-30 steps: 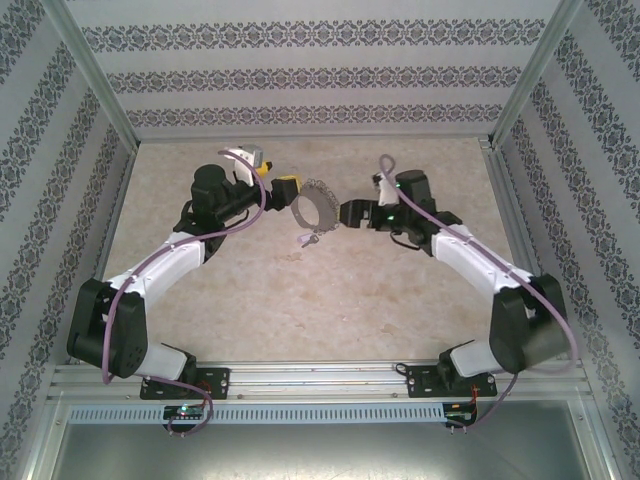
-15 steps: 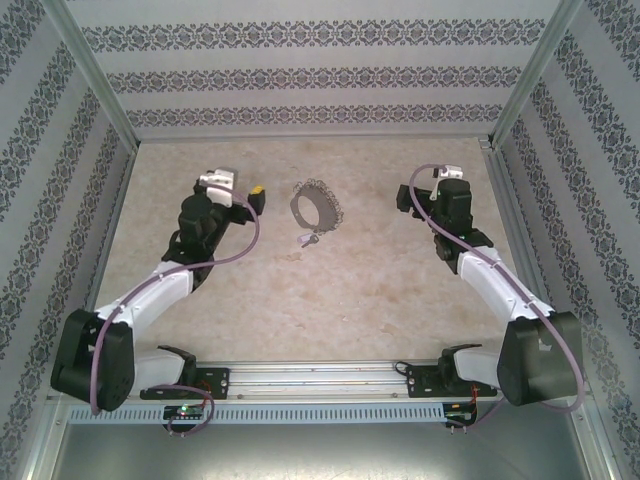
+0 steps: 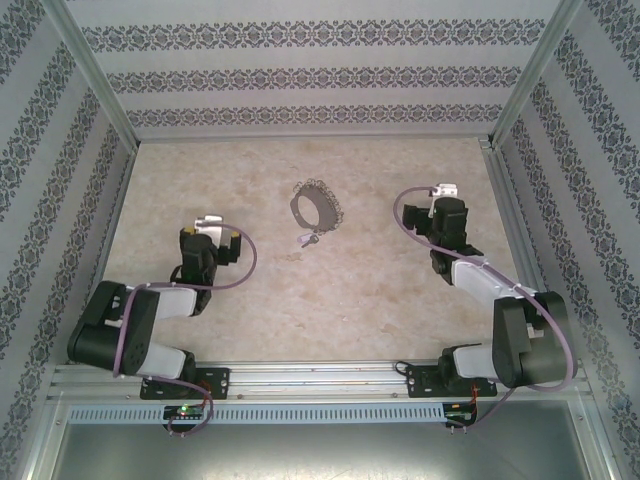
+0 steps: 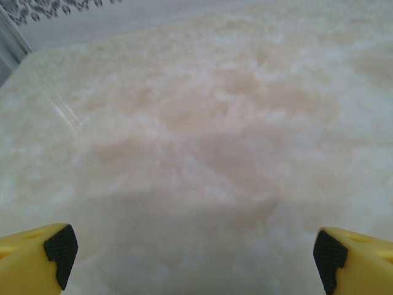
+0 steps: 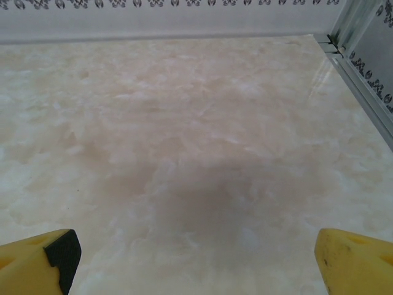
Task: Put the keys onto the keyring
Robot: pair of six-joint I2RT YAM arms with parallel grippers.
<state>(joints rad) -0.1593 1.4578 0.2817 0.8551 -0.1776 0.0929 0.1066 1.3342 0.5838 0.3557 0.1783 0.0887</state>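
Observation:
The keyring [image 3: 316,204], a broad grey hoop with a beaded outer edge, rests on the marble-patterned table [image 3: 330,300] at the centre back. The small key [image 3: 308,238] with its pale head lies right at the hoop's near edge; whether it is threaded on cannot be told. My left gripper [image 3: 225,239] sits pulled back at the left, well apart from the ring. In the left wrist view its yellow fingers [image 4: 37,255] stand wide apart, so the left gripper [image 4: 193,255] is open over bare table. My right gripper [image 3: 435,205] is off to the ring's right, and the right gripper [image 5: 193,255] is open and holds nothing.
Patterned walls and metal frame posts [image 3: 95,75] close in the table on three sides. A frame rail [image 5: 359,74] runs close on the right of the right wrist view. The arm bases are bolted to a rail [image 3: 320,380] at the near edge.
Both grippers were close on either side of the ring a second ago. They have drawn back and folded toward their bases, leaving ring and key on the table.

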